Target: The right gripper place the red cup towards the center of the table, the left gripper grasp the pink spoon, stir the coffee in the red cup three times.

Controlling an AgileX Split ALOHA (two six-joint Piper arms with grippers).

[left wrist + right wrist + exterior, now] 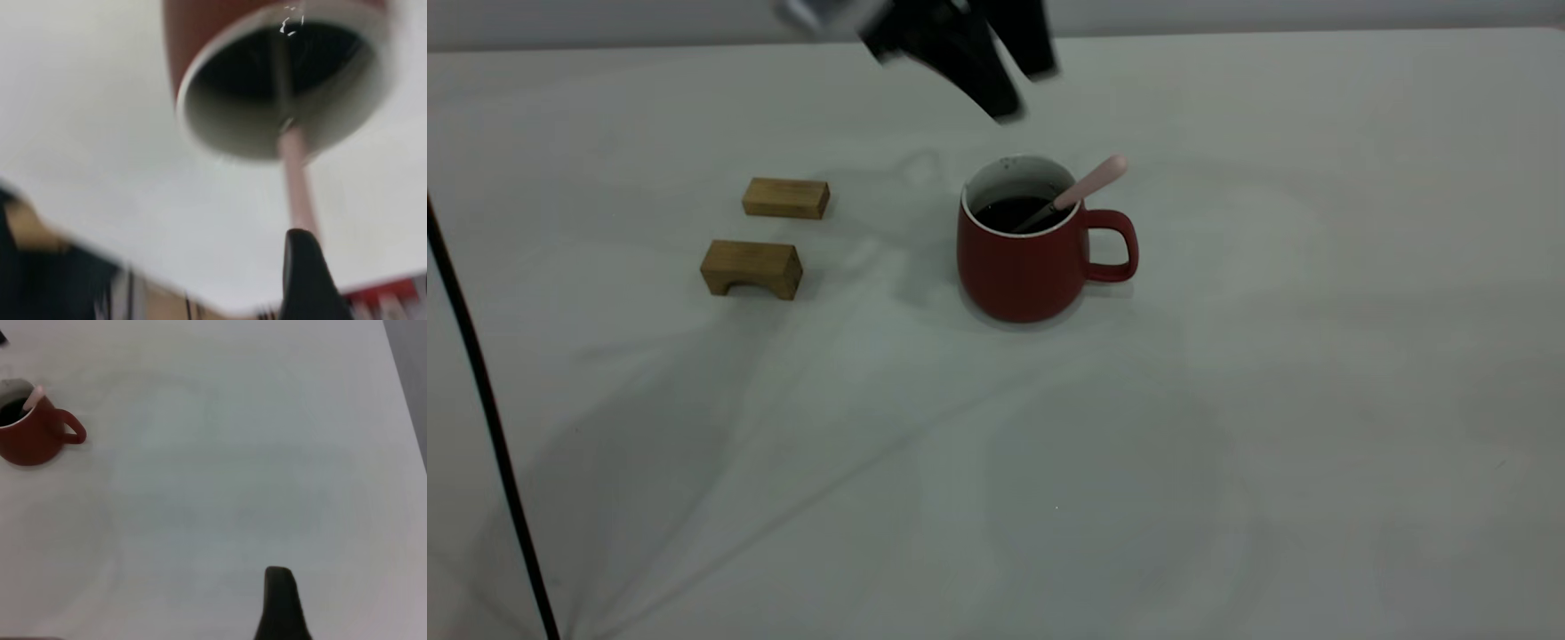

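Dark-red matte ceramic, white inside: the red cup stands upright near the middle of the pale grey-white table, its loop handle pointing to 3 o'clock in my exterior view. Black-brown coffee lies flat and dark below the white rim. The pink spoon, a slim spoon with a pale pink handle and grey metal neck, leans in the cup with its bowl in the liquid and its handle tip rising over the rim toward 2 o'clock.

I have the left gripper at 12 o'clock from the cup, above and behind it, with black fingers angled down toward the spoon handle but apart from it. Its jaws stand spread and hold nothing. My left wrist view looks down into the cup mouth along the spoon handle, with one dark fingertip near the handle's end; contact I cannot tell.

The right gripper is out of the exterior view. Its wrist camera shows one dark finger over bare table, the cup well apart. Jaw state there: cannot tell.

Two tan wooden blocks lie at 9 o'clock from the cup.
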